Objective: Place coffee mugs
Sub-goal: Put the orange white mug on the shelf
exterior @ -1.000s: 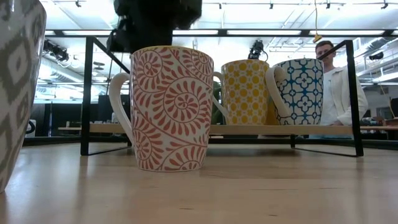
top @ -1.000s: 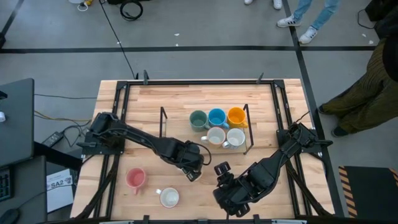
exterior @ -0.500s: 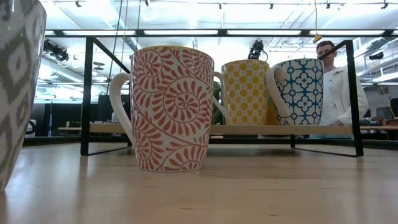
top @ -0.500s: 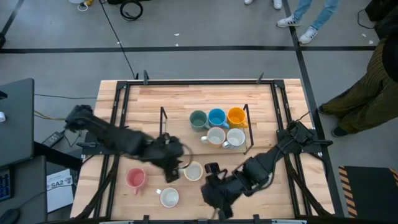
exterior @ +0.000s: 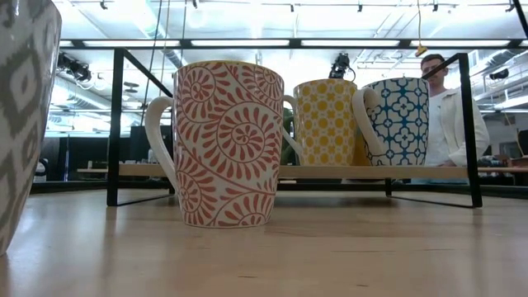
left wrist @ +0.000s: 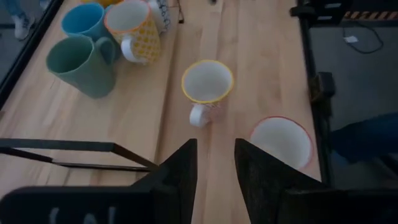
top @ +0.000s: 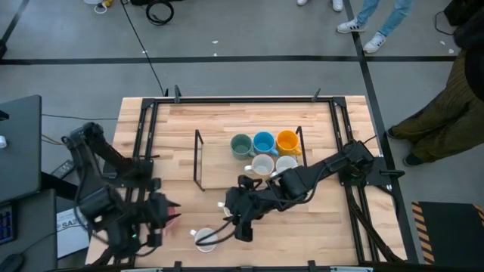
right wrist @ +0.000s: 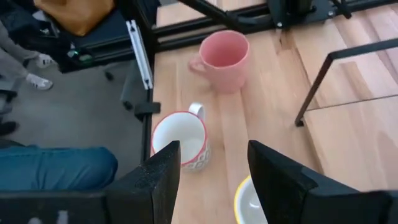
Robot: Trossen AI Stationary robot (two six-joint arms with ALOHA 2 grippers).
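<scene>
Left arm folded back at the left edge of the counter (top: 302,227), its left claw (top: 155,219) near the front-left corner, fingers (left wrist: 180,171) parted with nothing between. Right arm stretched from its right-side base across toward the front centre, right claw (top: 240,219) raised, fingers (right wrist: 165,171) partly open and empty.

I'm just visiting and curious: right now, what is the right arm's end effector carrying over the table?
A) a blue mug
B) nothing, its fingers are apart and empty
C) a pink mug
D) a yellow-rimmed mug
B. In the right wrist view the right end effector shows two parted fingers with bare table between them; the pink mug and the red-rimmed white mug stand on the table beyond it.
</scene>
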